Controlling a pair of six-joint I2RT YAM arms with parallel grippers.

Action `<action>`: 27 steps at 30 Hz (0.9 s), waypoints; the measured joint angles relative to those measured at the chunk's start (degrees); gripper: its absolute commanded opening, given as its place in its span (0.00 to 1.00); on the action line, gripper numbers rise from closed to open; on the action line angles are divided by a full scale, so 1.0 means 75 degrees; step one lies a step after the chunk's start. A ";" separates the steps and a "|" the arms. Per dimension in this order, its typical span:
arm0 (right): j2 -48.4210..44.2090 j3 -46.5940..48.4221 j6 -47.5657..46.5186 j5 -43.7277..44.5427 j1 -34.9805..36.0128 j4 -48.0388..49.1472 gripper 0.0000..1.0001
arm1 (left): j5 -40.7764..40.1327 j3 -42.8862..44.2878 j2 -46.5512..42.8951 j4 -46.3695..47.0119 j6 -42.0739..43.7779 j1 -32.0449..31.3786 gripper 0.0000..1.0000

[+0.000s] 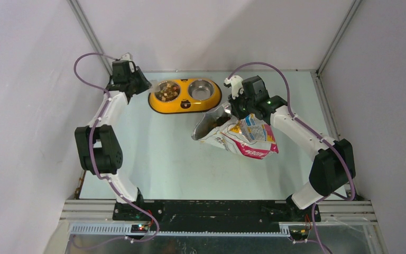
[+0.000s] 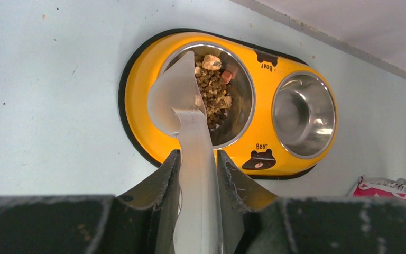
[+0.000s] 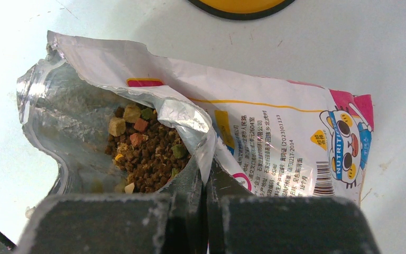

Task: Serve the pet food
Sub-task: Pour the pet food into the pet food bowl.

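Left gripper (image 2: 196, 161): closed on the scoop (image 2: 175, 98) handle, its head over the feeder (image 2: 137, 95).
Pet food (image 2: 211, 90): in the feeder's left bowl; more inside the open bag (image 3: 275, 121).
Right gripper (image 3: 205, 185): pinching the bag's rim; bag on the tabletop (image 1: 158, 153).

End effector (image 2: 198, 157) clamps scoop (image 2: 172, 95) (translucent) above the feeder (image 2: 137, 95) bowl holding kibble (image 2: 214, 94).

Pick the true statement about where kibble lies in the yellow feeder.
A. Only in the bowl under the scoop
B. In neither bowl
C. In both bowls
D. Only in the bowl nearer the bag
A: the left wrist view shows kibble heaped only in the bowl under the scoop, while the other bowl of the feeder shows bare steel.
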 measured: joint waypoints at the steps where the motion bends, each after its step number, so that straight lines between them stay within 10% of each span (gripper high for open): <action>1: 0.0000 0.0000 0.0000 0.0003 0.0000 0.0000 0.00 | -0.0041 0.0000 0.0000 -0.0041 0.0047 -0.0026 0.00; 27: -0.0032 -0.0003 -0.0003 -0.0029 0.0000 -0.0020 0.00 | -0.0688 0.0501 -0.0201 -0.0880 0.1309 -0.0758 0.00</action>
